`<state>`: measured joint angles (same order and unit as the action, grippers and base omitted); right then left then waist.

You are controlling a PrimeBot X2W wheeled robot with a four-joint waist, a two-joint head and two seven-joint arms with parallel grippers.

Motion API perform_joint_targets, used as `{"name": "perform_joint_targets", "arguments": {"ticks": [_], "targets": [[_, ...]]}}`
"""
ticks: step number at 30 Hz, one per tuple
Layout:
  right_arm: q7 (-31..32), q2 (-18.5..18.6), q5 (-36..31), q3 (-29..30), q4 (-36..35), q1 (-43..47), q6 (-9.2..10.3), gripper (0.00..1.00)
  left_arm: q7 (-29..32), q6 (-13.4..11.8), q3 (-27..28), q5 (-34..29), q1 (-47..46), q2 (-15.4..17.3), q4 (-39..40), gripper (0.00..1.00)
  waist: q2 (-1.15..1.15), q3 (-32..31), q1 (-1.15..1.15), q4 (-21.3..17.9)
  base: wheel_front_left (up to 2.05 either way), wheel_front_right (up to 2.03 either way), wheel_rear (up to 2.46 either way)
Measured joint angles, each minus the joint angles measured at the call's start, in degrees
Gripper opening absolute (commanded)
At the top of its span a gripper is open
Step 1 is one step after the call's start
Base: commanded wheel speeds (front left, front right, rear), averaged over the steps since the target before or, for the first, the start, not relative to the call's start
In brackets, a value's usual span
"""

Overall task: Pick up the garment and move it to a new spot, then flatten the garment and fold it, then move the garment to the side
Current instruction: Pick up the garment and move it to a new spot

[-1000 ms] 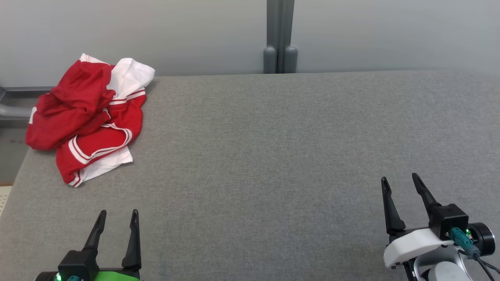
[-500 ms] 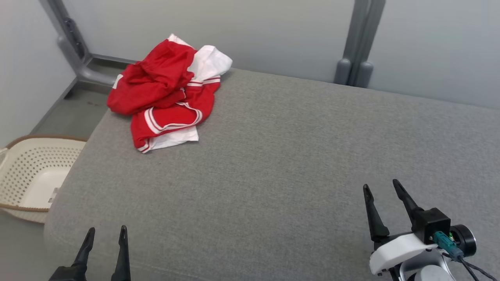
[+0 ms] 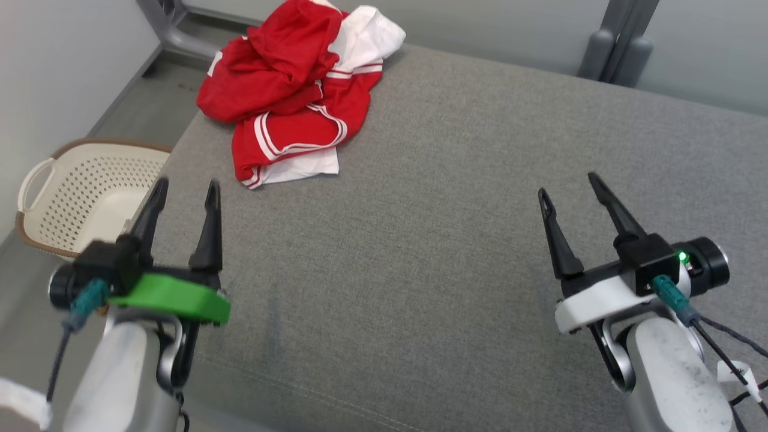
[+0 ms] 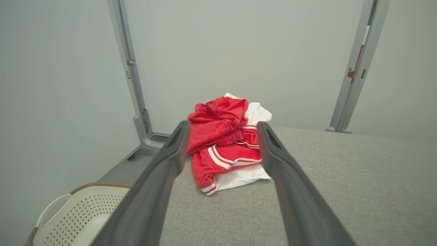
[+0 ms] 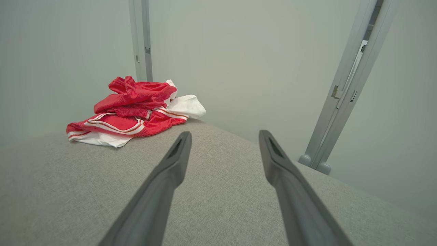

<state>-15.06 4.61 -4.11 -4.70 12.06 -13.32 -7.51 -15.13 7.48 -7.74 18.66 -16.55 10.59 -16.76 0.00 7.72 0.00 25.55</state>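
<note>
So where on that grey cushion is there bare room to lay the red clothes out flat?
The grey padded surface is bare everywhere right of the crumpled red and white garment, including the wide stretch between the left gripper and right gripper. Only the far left corner, under the garment, is crowded.

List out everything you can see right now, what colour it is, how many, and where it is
garment: one, red with white panels and stripes, crumpled in a heap at the far left corner of the table
table: one, grey fabric top, in front of the robot
basket: one, cream with a brown rim and perforated walls, on the floor left of the table
frame posts: two, grey metal, behind the table, one near the garment and one further right
left gripper: one, dark fingers on a green mount, open, over the table's near left edge
right gripper: one, dark fingers on a white mount, open, over the table's near right
</note>
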Motion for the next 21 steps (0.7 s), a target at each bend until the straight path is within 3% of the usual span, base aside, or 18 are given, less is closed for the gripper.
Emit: {"name": "perform_joint_targets", "arguments": {"ticks": [4, 10, 15, 21], "targets": [[0.0, 2.0, -2.4, 0.2, -2.0, -4.6, -0.01, 1.0, 0.0, 0.0, -8.5, 4.6, -15.7, 4.0, -6.6, 1.0, 0.0, 5.4, 0.0, 0.3, 0.0, 0.0, 0.0], [0.0, 3.6, -4.2, 0.4, -6.0, -8.5, -0.01, 1.0, 0.0, 0.1, -13.0, 15.8, -33.9, 7.5, -16.0, 1.0, 0.0, 14.9, 0.01, -0.5, 0.0, 0.0, 0.0], [0.0, 3.7, -4.6, 0.3, -7.6, -8.7, 0.0, 1.0, 0.0, 0.1, -18.0, 20.2, -40.5, 11.0, -25.3, 1.0, 0.0, 23.5, 0.02, -3.2, 0.0, 0.0, 0.0], [-0.5, 2.9, -4.8, -1.3, -9.9, -10.0, -0.05, 1.0, 0.0, 0.1, -16.1, 22.2, -46.5, 14.0, -34.0, 1.0, 0.0, 30.2, 0.0, -7.1, 0.0, 0.0, 0.0]]}}
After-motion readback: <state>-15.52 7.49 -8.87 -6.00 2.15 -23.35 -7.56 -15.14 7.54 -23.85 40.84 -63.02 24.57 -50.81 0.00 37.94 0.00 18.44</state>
